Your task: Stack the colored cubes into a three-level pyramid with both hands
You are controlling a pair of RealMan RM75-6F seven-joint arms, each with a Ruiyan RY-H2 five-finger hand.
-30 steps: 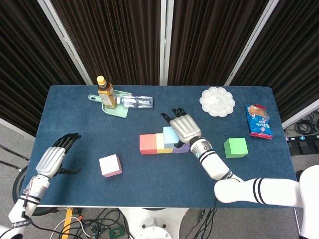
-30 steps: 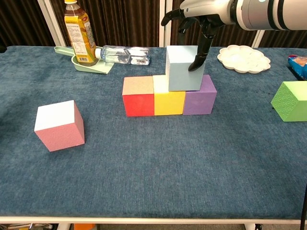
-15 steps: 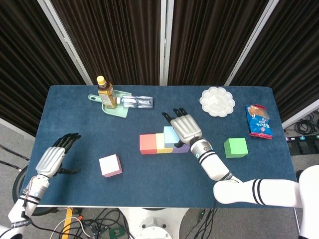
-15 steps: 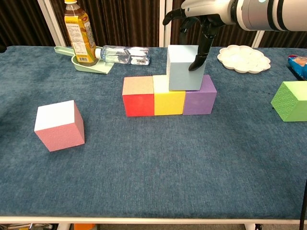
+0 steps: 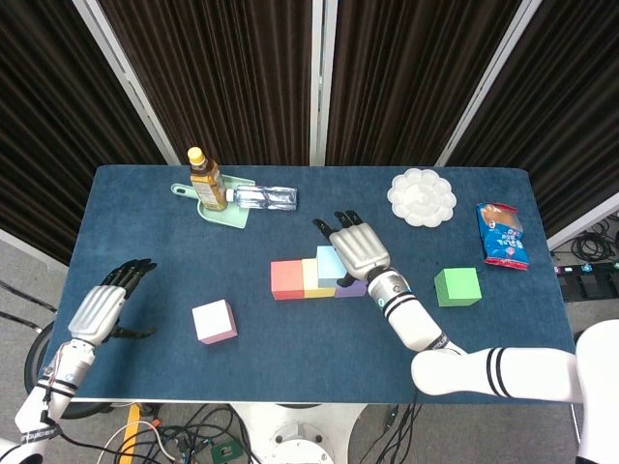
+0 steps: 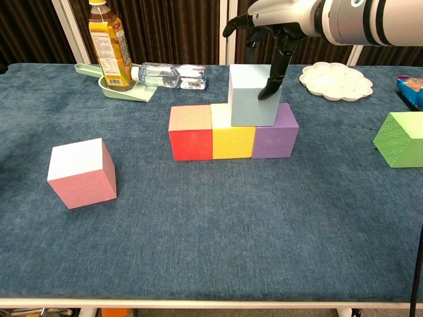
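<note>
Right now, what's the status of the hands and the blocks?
Right hand touching light blue foam cube atop yellow-purple seam. Left hand open, idle. Pink cube, green cube waiting. Nothing blocking.

Three cubes (image 6: pixel 231 135) sit in a row mid-table (image 6: pixel 211 251), a fourth cube (image 6: pixel 250 96) atop (toward the right end); lone cubes lie near the left (image 6: pixel 82 173) and right (image 6: pixel 400 139) edges.

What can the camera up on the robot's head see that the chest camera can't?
Only the head view shows the left hand, open near the table's left edge, and the whole blue snack bag. Only the chest view shows a fingertip of the right hand against the light blue cube's front. Both show the red, yellow and purple row, pink cube and green cube.
</note>
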